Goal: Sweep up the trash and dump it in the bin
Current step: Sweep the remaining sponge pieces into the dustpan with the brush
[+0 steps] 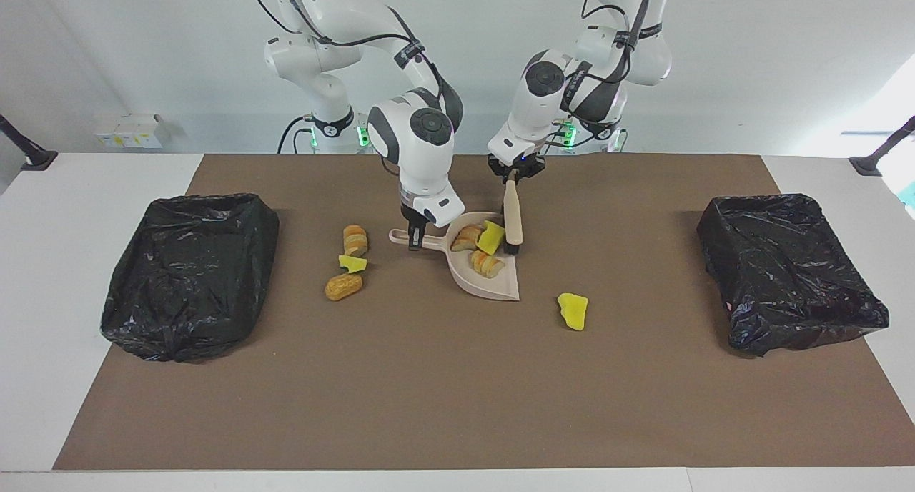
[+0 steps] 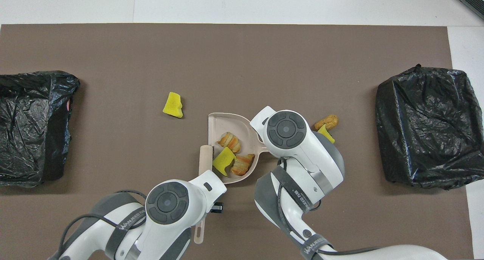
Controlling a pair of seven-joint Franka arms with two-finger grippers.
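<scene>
Dustpan: smooth matt beige plastic. Bin liners: glossy crinkled black plastic film. Table mat: matt brown. Yellow chunks: porous sponge. Arm shells: glossy white plastic.

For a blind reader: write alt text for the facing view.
The left gripper holds a brush at the mouth of a beige dustpan containing trash, whose handle the right gripper grips. Black-lined bins sit at both table ends.
</scene>
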